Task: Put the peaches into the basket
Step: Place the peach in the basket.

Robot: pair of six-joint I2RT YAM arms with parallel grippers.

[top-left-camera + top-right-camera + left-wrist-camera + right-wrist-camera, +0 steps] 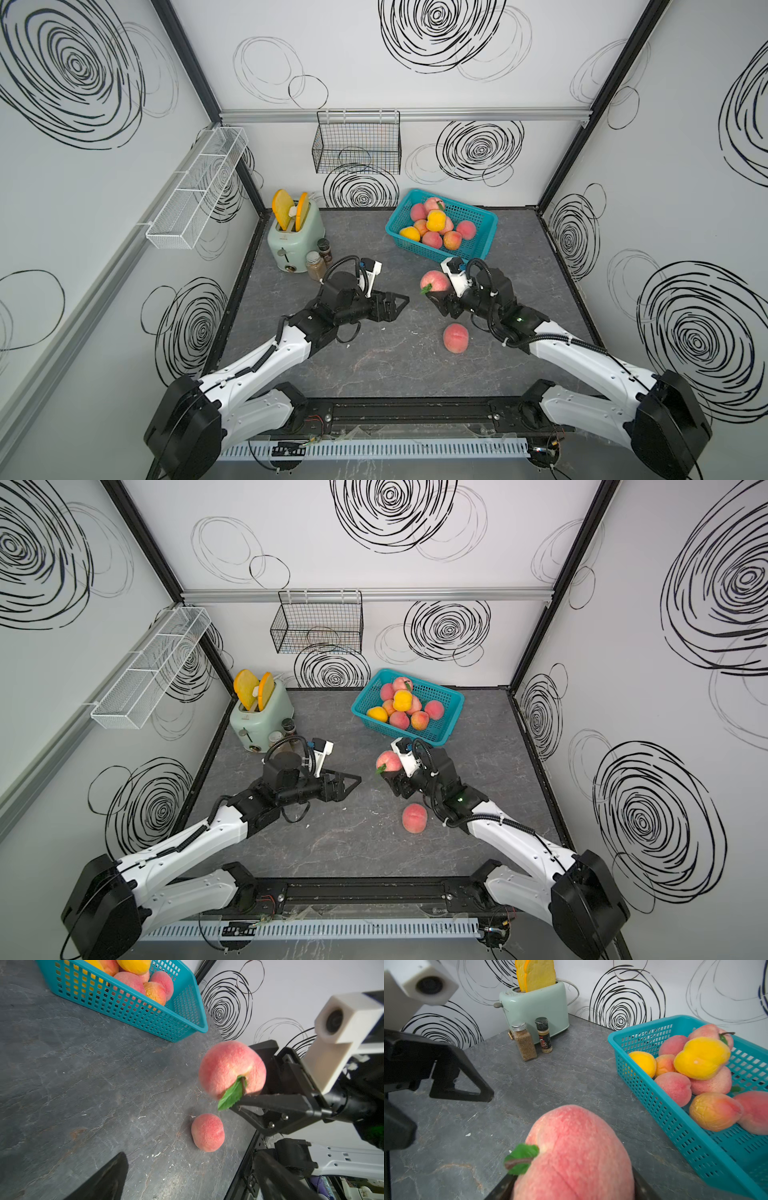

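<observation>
The turquoise basket [415, 246] stands at the back right of the table, and several peaches [436, 220] are piled in it. My right gripper [434, 293] is shut on a pink peach [434, 281] with a green leaf. It holds the fruit above the table, just in front of the basket. In the right wrist view this peach [577, 1147] fills the space between the jaws. Another pink peach [456, 338] lies loose on the table near the right arm. My left gripper [401, 301] hangs open and empty to the left of the held peach, pointing towards it.
A mint toaster [295, 237] with orange-yellow slices stands at the back left, with two spice jars [316, 266] in front of it. A black wire basket [357, 143] hangs on the back wall. A white mesh rack [195, 191] hangs on the left wall.
</observation>
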